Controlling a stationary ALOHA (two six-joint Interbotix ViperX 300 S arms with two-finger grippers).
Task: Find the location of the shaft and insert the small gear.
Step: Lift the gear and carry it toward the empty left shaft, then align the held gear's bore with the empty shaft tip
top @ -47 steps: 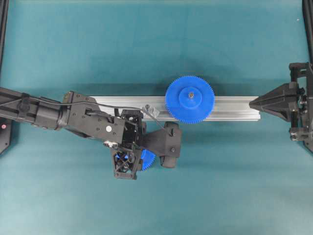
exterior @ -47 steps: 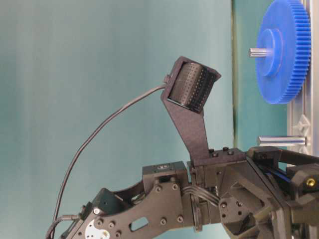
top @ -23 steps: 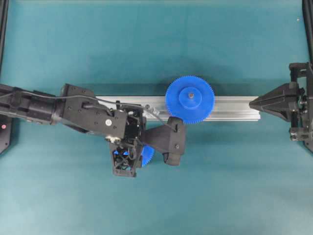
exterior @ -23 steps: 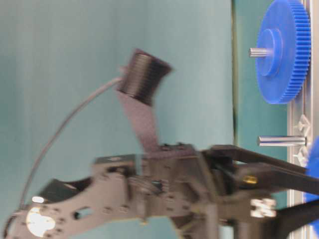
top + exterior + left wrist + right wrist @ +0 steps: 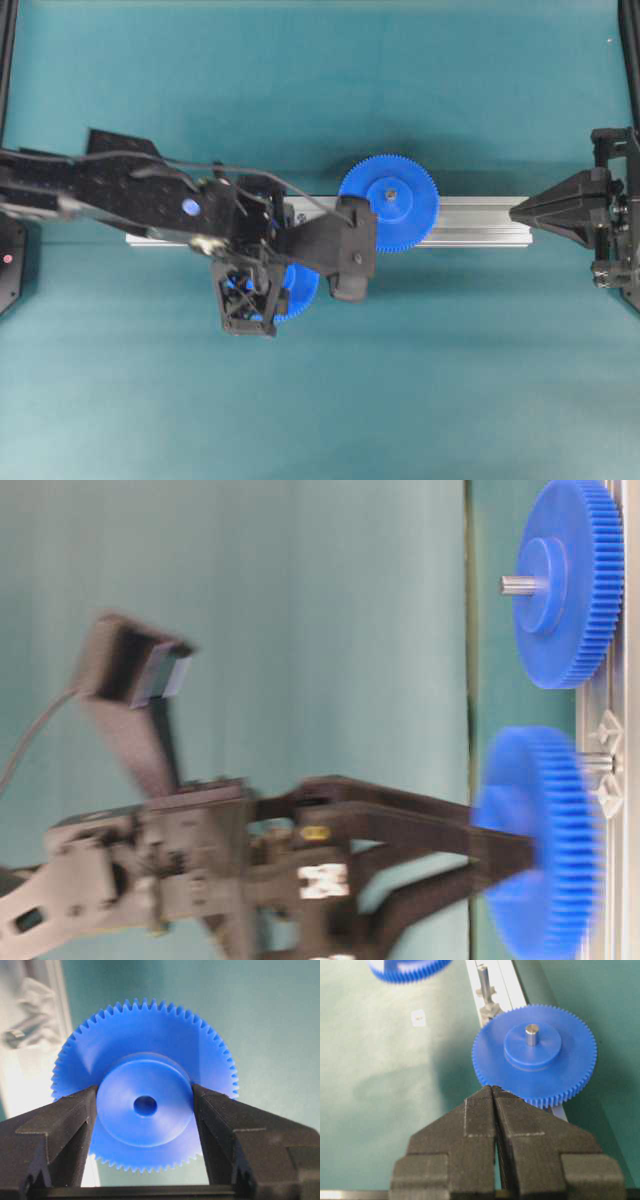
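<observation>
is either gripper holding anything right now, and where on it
The left gripper holds the small gear, its fingers clamped on opposite sides of the raised hub. The right gripper is shut and holds nothing.

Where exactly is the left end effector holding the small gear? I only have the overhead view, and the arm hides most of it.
Observer: The left wrist view shows the left end effector clamping the small gear by its raised hub, gripped from both sides.
Operator: Is it on the shaft?
Observer: No. In the right wrist view the shaft stands bare on the rail, and the gear is off to one side of it.
Operator: Is anything blocking the bore?
Observer: No. In the left wrist view the centre hole is dark and open, with nothing in it.
</observation>
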